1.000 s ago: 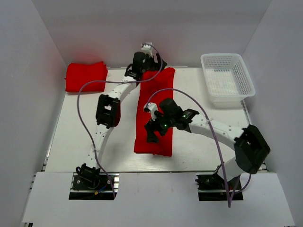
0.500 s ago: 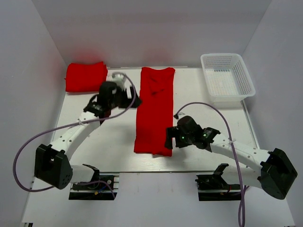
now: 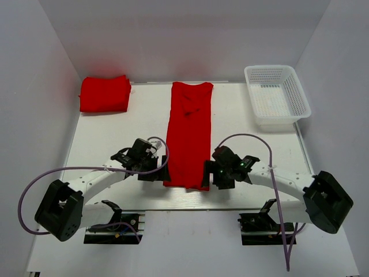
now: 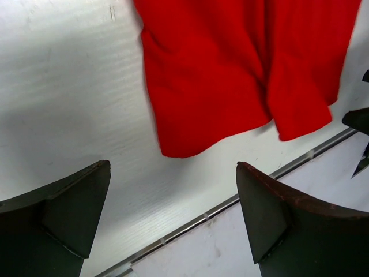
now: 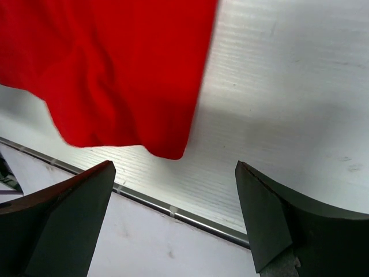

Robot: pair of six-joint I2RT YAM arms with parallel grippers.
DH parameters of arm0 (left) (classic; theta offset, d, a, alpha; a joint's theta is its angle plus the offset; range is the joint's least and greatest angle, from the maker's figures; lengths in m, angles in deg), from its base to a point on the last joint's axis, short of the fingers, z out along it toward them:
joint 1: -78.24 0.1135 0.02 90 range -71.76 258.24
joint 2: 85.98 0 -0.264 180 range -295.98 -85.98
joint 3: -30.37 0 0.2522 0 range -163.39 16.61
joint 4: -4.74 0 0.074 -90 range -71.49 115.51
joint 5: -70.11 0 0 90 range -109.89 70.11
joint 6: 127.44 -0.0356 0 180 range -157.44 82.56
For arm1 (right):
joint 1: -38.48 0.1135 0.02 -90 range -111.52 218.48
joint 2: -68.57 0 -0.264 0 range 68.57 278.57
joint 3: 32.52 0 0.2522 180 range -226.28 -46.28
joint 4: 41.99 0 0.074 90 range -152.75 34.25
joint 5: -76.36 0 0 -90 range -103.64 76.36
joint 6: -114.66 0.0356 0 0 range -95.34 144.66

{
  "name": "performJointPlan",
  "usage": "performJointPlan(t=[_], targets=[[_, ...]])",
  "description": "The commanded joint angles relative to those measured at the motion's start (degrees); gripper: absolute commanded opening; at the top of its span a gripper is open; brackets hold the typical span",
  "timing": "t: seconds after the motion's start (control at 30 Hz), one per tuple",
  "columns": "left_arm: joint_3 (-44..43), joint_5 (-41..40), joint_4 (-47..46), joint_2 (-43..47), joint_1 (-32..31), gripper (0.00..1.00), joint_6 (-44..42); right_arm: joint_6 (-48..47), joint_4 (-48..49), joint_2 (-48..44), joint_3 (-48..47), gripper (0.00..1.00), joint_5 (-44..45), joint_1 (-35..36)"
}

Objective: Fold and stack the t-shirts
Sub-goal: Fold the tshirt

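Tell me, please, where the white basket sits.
In the top view, the white basket sits at the far right corner of the table, right of the long red t-shirt.

The left claw (image 4: 173, 173) hangs over the white tabletop (image 4: 69, 86) with its two dark fingers (image 4: 75, 213) spread wide at the bottom of the view and nothing between them. Just beyond the fingertips lies the lower end of a red t-shirt (image 4: 230, 69), flat on the tabletop, its hem wavy and its left corner reaching lower than the right. A thin metal strip (image 4: 230, 202) runs diagonally along the tabletop's edge, passing between the fingers. A small dark shape (image 4: 358, 118) shows at the right border, too cropped to identify.
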Motion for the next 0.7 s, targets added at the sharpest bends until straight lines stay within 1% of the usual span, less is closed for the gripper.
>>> performJointPlan(t=[0.0, 0.03, 0.07, 0.13, 0.17, 0.2, 0.27, 0.3, 0.37, 0.43, 0.47, 0.5, 0.53, 0.57, 0.6, 0.67], targets=[[1.06, -1.01, 0.03, 0.03, -1.47, 1.00, 0.64, 2.34, 0.87, 3.54, -1.89, 0.90, -4.41, 0.16], [1.06, -1.02, -0.50, -0.68, -2.26, 1.00, 0.64, 1.91, 1.92, 4.24, -2.33, 0.90, -5.02, 0.07], [1.06, -2.59, -1.11, -1.20, -2.27, 0.97, 0.64, 1.64, 2.19, 5.55, -2.50, 0.90, -5.47, 0.25], [0.53, -3.21, -1.12, -3.05, -4.01, 0.94, 0.64, 0.94, 2.72, 7.05, -3.03, 0.87, -6.43, 0.16], [0.53, -3.22, -1.64, -3.66, -4.54, 0.91, 0.64, 0.76, 2.89, 7.67, -3.38, 0.86, -6.52, 0.16], [0.53, -3.91, -1.65, -4.19, -5.42, 0.90, 0.64, 0.50, 3.42, 8.54, -3.30, 0.86, -7.31, 0.25], [1.14, -4.45, -2.96, -5.77, -6.13, 0.86, 0.64, 0.24, 3.60, 9.34, -3.56, 0.85, -7.14, 0.07], [1.15, -5.14, -2.96, -5.78, -6.74, 0.86, 0.64, 0.06, 3.51, 9.95, -3.91, 0.85, -7.05, 0.07], [1.15, -5.15, -4.27, -7.18, -6.75, 0.82, 0.64, -0.29, 3.60, 10.48, -4.09, 0.82, -6.70, 0.16], [1.15, -5.15, -4.28, -8.85, -7.88, 0.74, 0.64, -0.82, 3.60, 11.63, -4.70, 0.71, -7.05, 0.07], [0.63, -5.15, -4.28, -9.46, -7.89, 0.70, 0.64, -0.99, 3.34, 11.89, -4.70, 0.62, -6.79, 0.16], [0.62, -5.15, -4.28, -9.99, -8.41, 0.63, 0.64, -0.82, 3.42, 12.07, -4.96, 0.46, -6.70, -0.01], [0.62, -5.67, -4.80, -10.78, -9.03, 0.59, 0.64, -0.82, 3.25, 11.98, -4.97, 0.37, -6.27, -0.01], [0.62, -5.16, -4.81, -10.79, -9.03, 0.54, 0.03, -0.65, 3.25, 11.98, -4.88, 0.30, -6.00, -0.10], [0.62, -3.06, -5.59, -11.31, -9.55, 0.43, -1.20, -0.82, 3.07, 11.89, -4.97, 0.15, -5.74, -0.02], [0.62, -0.76, -6.30, -11.32, -10.09, 0.28, -1.21, -1.26, 2.98, 12.07, -5.14, 0.00, -6.08, -0.01]])
